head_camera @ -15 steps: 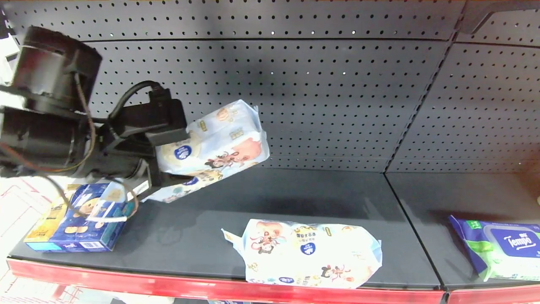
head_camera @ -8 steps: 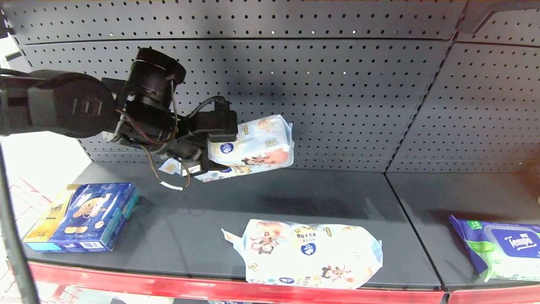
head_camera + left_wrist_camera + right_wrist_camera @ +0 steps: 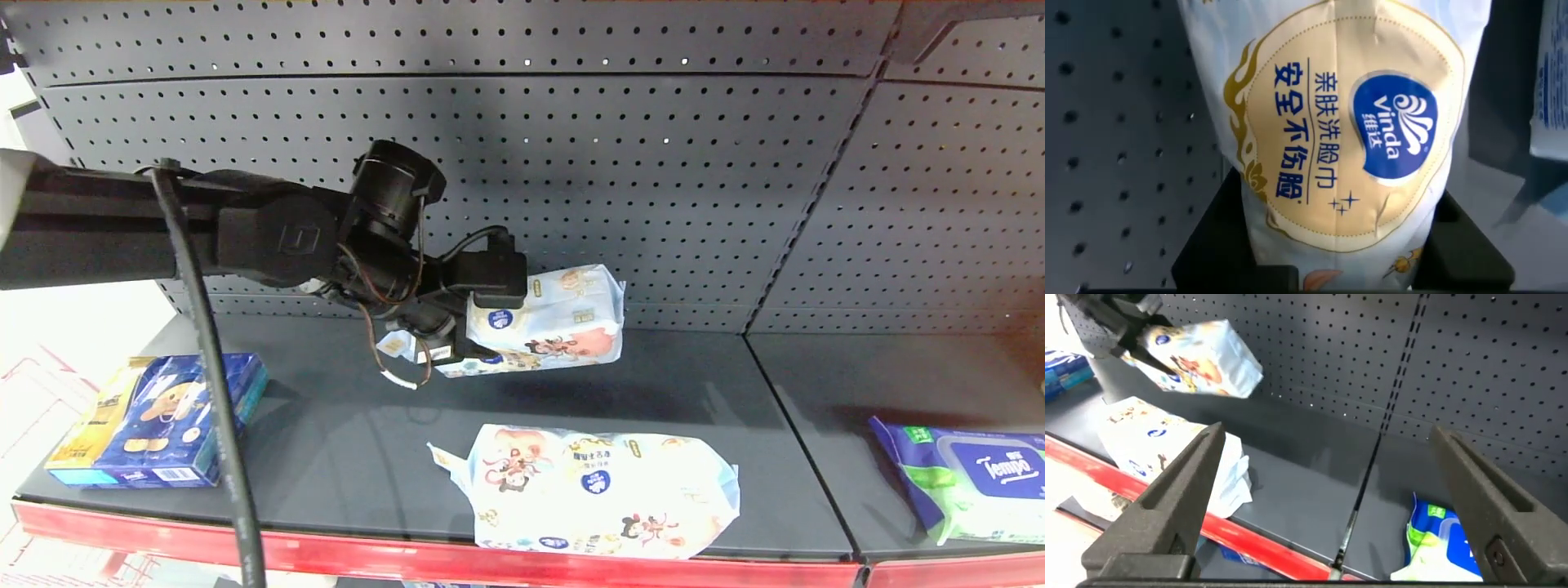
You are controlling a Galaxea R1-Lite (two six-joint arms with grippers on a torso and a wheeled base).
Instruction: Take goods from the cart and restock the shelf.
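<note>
Left end effector [image 3: 482, 322], black and mounted on a long dark arm, is clamped on one end of a pale blue soft plastic pack of tissues [image 3: 555, 318] printed with cartoon figures. It holds the pack lengthwise in the air above the dark grey metal shelf [image 3: 571, 384], near the perforated back panel [image 3: 653, 163]. In the left wrist view the pack's gold and blue end label [image 3: 1339, 122] sits between the two dark fingers.

The right end effector [image 3: 1327, 506] hangs in front of the shelf, its fingers spread wide with nothing between them.

A second matching pack [image 3: 596, 490] lies flat near the red front edge. A blue cardboard box [image 3: 155, 420] lies at the left end, and a blue and green wipes packet [image 3: 971, 482] lies in the bay to the right.
</note>
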